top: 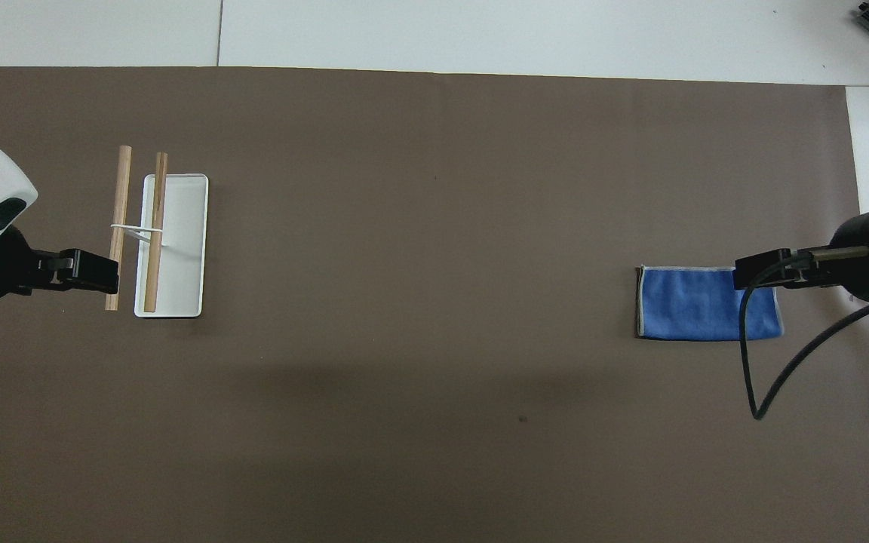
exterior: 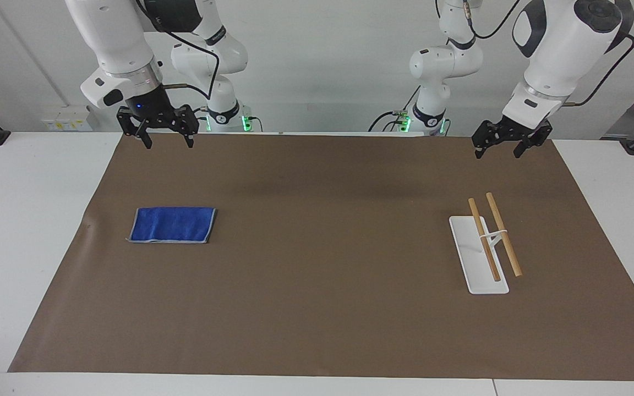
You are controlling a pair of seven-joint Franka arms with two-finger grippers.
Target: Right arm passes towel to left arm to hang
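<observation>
The blue towel (exterior: 173, 224) lies folded flat on the brown mat toward the right arm's end of the table; it also shows in the overhead view (top: 706, 313). My right gripper (exterior: 167, 144), with a blue light on its wrist, hangs open and empty in the air over the mat's edge by the robots, well apart from the towel. In the overhead view the right gripper (top: 763, 273) overlaps the towel's corner. My left gripper (exterior: 497, 154) hangs open and empty over the mat's edge at the left arm's end, and shows in the overhead view (top: 91, 271).
A white rack base (exterior: 474, 275) with two wooden rods (exterior: 504, 234) on a white stand sits on the mat toward the left arm's end, also in the overhead view (top: 182, 241). The brown mat (exterior: 322, 247) covers most of the white table.
</observation>
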